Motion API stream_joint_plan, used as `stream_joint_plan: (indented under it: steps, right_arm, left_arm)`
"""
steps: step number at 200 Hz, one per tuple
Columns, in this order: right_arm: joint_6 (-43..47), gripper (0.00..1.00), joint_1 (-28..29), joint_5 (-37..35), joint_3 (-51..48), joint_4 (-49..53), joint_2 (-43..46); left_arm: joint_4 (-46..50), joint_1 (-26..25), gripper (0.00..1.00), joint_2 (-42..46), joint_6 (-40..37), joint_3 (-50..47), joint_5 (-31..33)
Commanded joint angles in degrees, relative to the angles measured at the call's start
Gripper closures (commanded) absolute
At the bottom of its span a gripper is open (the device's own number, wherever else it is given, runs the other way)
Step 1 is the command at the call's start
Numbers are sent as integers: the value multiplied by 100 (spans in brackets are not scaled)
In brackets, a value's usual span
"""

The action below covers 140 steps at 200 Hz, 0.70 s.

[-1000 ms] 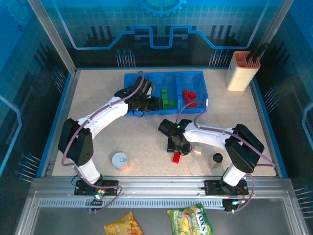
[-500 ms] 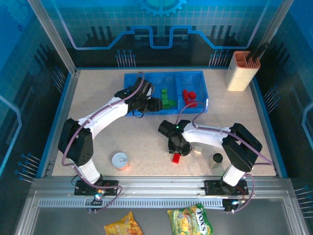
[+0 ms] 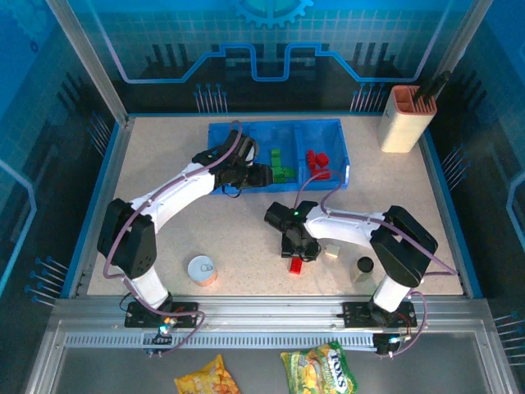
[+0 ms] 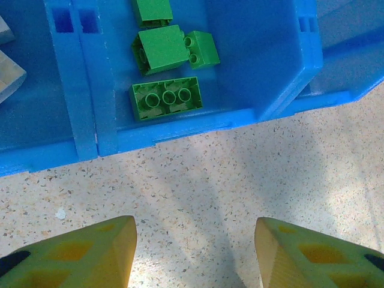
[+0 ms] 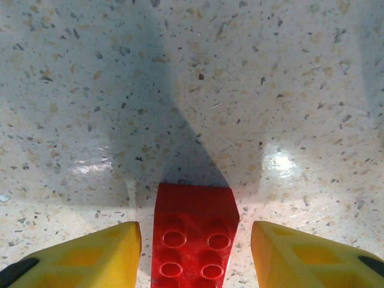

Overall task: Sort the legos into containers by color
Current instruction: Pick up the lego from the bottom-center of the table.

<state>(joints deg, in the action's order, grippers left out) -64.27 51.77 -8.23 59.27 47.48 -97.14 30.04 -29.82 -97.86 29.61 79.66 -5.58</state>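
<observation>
Straddling a red brick on the table, the right gripper has its jaws apart: a thin strip of tabletop shows between each yellow finger and the brick's side, so nothing is gripped. The brick's long axis runs straight ahead from the wrist, in line with the fingers, so closing would pinch it across its narrow width, which looks like the right way to take it. Seen from above, this brick lies near the arms' bases, well apart from the blue bin at the far side, whose right compartment holds the other red bricks. A cream brick sits on the table just beside the right arm. The left gripper hangs open and empty over bare table just short of the bin's near wall, facing the green bricks; the right arm is clearly nearer the red one
</observation>
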Motion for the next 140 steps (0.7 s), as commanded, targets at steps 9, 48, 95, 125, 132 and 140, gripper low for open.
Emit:
stream_joint_plan:
  steps: [9, 48, 95, 125, 132, 140]
  right_arm:
    - [19, 49, 79, 103, 24, -77, -195]
    - [55, 57, 78, 37, 97, -33, -227]
    - [183, 70, 57, -52, 190, 52, -108]
    - [392, 73, 11, -100, 248, 47, -25]
    - [448, 73, -13, -112, 256, 51, -7]
    - [524, 73, -38, -130, 278, 59, 1]
  left_arm:
    - [-51, 19, 45, 171, -77, -11, 33]
    - [-34, 21, 45, 189, -82, -41, 56]
    - [-29, 22, 45, 223, -78, -77, 71]
    - [-26, 14, 45, 274, -78, -125, 77]
    - [-25, 17, 45, 294, -79, -141, 91]
    - [-15, 22, 45, 309, -86, -159, 92]
